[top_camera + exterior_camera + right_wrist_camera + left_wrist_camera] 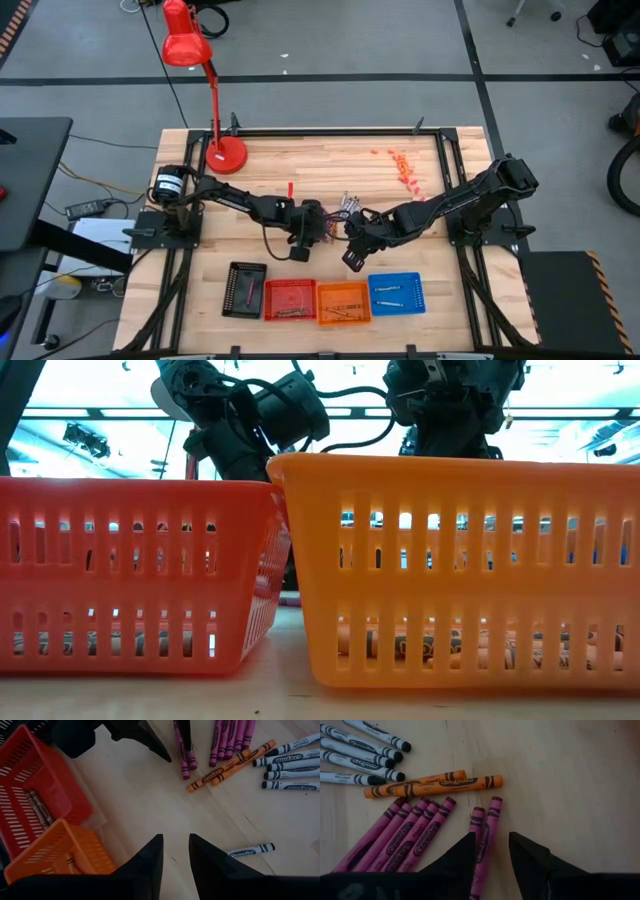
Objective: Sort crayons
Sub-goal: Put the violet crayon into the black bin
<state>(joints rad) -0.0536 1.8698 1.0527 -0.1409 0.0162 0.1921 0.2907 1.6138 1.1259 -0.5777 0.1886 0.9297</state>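
Note:
The crayons lie loose on the wooden table (300, 160) in three groups: pink ones (410, 830), two orange ones (435, 784) and several white ones (360, 755). A little apart from the pink group lie two more pink crayons (492, 817). My left gripper (490, 837) is open over these two, with one of them running between its fingers. My right gripper (175, 837) hangs open over bare table nearer the baskets, nothing between its fingers. One white crayon (250, 851) lies alone close to it.
Along the near edge stand a black (245, 290), a red (290, 300), an orange (343, 302) and a blue basket (397, 293), with crayons in all four. Small red bits (405, 170) lie far right. A red desk lamp (225, 155) stands far left.

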